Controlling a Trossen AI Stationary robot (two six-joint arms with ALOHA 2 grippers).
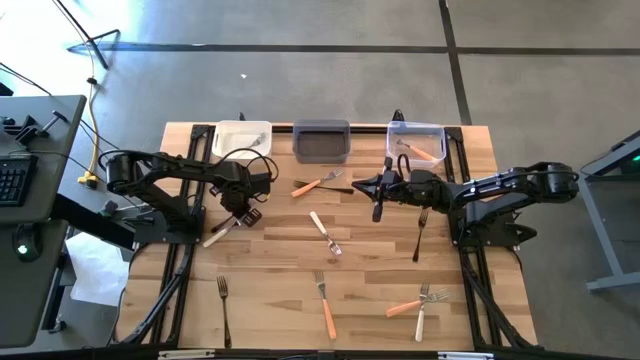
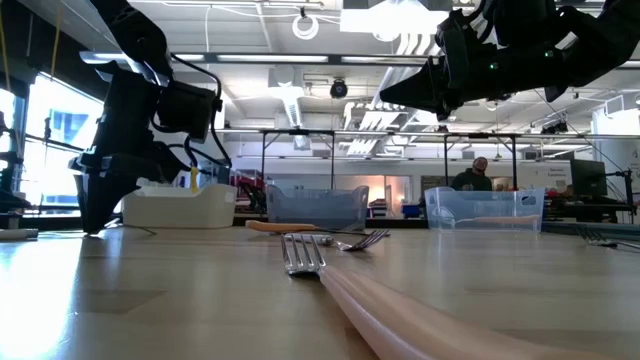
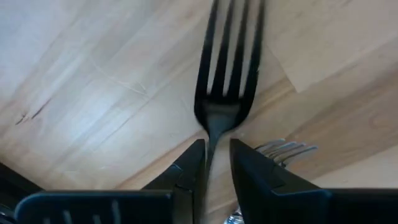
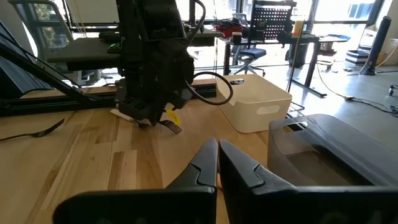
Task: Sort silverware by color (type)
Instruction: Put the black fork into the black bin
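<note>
My left gripper [image 1: 245,213] stands at the table's left, fingers pointing down, closing on a black fork [image 3: 227,81]. A white-handled fork [image 1: 215,236] lies flat on the table right beside it; its tines also show in the left wrist view [image 3: 287,149]. My right gripper [image 1: 360,185] is shut and empty, held high above the table in front of the clear bin [image 1: 416,141], pointing toward the left arm. Other forks lie flat on the table: an orange one [image 1: 308,186], a white one [image 1: 325,232], a black one [image 1: 420,232]. My left gripper is about to pinch the black fork's neck [image 3: 214,127], just behind the tines, between its two fingers [image 3: 186,165]. The fork lies crosswise between the fingers, with its tines reaching out to one side. The handle is hidden behind the fingers. Whether the tines touch the table, I cannot tell.
A white bin [image 1: 242,138], a grey bin [image 1: 321,140] and the clear bin stand in a row at the far edge; an orange fork lies in the clear one. More forks lie near the front edge: black [image 1: 224,305], orange [image 1: 325,305], orange and white [image 1: 415,305].
</note>
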